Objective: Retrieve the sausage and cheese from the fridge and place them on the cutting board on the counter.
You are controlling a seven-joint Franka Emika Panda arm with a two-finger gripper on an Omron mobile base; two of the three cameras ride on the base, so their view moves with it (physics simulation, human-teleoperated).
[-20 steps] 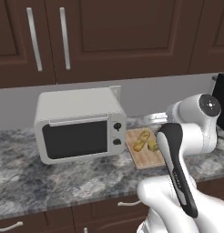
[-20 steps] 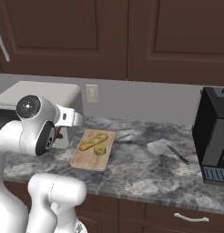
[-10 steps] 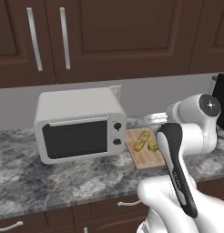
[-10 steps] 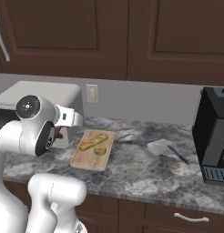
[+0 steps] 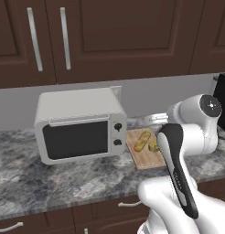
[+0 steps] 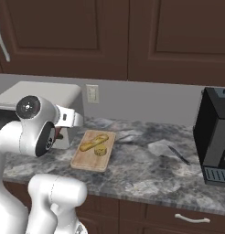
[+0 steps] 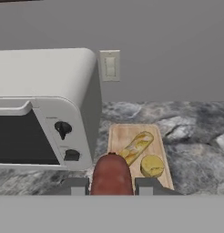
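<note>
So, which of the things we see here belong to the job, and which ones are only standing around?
For the job:
- sausage, held in the shut gripper
- cutting board
- counter

Only standing around:
- microwave
- bread loaf and a round yellow piece, both on the board
- black coffee machine
- wall outlet
- upper cabinets

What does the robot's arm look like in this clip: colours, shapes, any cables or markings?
The arm has glossy white, rounded shells with bulbous joints. A round grey cap sits on one joint, and a long black strip runs along a link. The gripper shows small dark grey, squarish fingertips. No loose cables or readable markings are visible.
</note>
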